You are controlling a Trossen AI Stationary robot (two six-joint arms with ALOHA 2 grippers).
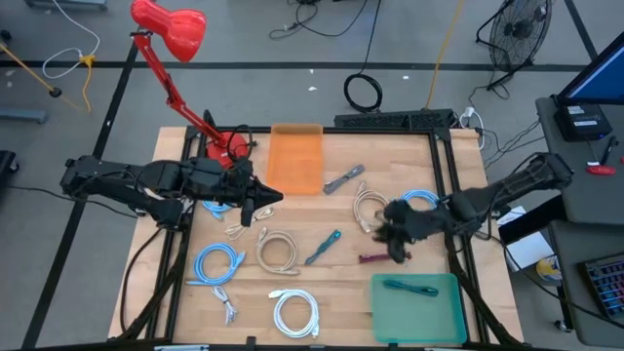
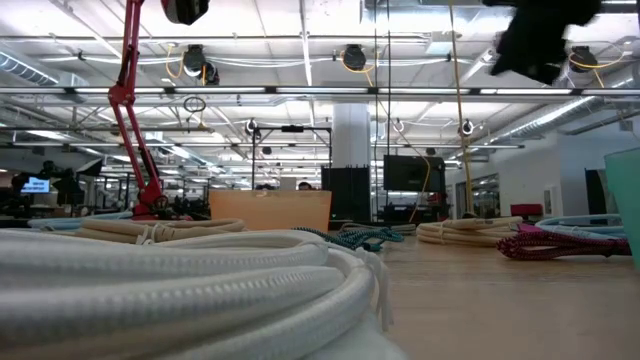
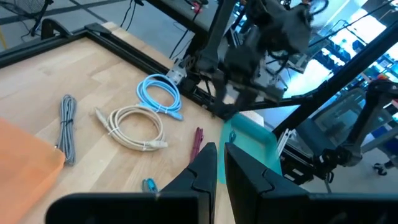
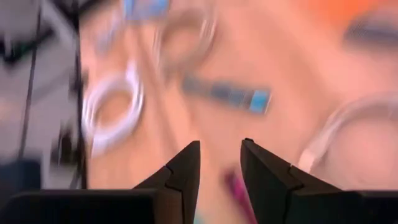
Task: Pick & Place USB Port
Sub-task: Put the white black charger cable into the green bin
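Right tool [image 1: 400, 246] parted and empty above maroon cable [image 1: 373, 258], left tool [image 1: 275, 198] clenched, no legible writing

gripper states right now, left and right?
Left gripper: shut, holding nothing, over the table's left side.
Right gripper: open, empty, above the maroon cable.

Pale wooden tabletop [image 1: 390, 161], light grain. Flat orange rectangular tray [image 1: 295, 158]; flat green rectangular tray [image 1: 417, 314] with a teal cable [image 1: 409, 286] in it. Red desk lamp [image 1: 168, 26], red jointed stem. Coiled cables: light blue [image 1: 219, 263], beige [image 1: 278, 250], white [image 1: 295, 312], second light blue [image 1: 421, 198], second beige [image 1: 369, 205]. Maroon braided cable [image 1: 373, 258]. Grey cable [image 1: 344, 179]. Teal-tipped cable [image 1: 323, 247]. Both arms black.
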